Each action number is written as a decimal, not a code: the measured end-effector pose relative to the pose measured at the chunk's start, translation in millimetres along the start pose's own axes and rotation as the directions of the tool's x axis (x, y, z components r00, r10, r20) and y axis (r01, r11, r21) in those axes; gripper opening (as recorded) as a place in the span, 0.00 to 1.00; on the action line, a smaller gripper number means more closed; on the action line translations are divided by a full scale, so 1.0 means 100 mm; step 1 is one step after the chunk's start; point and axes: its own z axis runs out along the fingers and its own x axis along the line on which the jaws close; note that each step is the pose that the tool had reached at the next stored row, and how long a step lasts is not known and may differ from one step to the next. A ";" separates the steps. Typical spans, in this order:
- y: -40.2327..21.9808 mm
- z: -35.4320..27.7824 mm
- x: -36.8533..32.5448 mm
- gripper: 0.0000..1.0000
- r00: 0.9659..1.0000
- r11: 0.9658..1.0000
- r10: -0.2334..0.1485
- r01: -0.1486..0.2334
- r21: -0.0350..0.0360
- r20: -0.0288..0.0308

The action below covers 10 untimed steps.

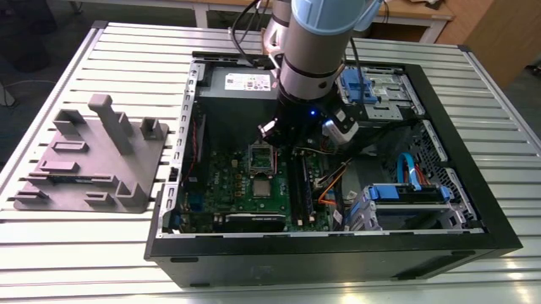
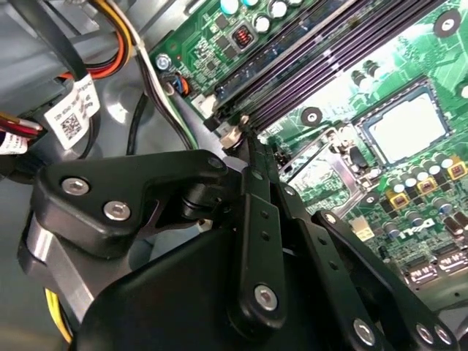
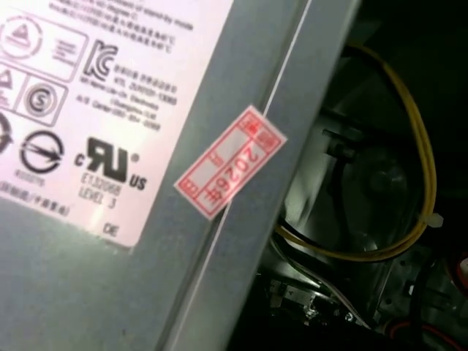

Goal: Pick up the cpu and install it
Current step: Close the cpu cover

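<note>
Gripper (image 1: pixel 287 144) hangs above socket frame (image 1: pixel 262 158); the pincer is closed. Cpu (image 1: pixel 262 188) lies flat just beside the frame, untouched. Risk: an off-centre descent probably clips the frame and knocks the chip askew.

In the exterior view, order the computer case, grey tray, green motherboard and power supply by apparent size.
computer case
grey tray
green motherboard, partly hidden by the arm, so unsure against the tray
power supply
</note>
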 end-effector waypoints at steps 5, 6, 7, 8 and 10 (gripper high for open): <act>0.018 0.021 0.000 0.10 1.000 1.000 -0.004 0.004 -0.003 0.006; 0.022 0.025 0.001 0.10 1.000 1.000 -0.005 0.005 -0.004 0.007; 0.027 0.029 0.004 0.10 1.000 1.000 -0.006 0.006 -0.004 0.008; 0.032 0.033 0.007 0.10 1.000 1.000 -0.006 0.006 -0.004 0.010; 0.043 0.040 0.015 0.10 1.000 1.000 -0.007 0.007 -0.004 0.012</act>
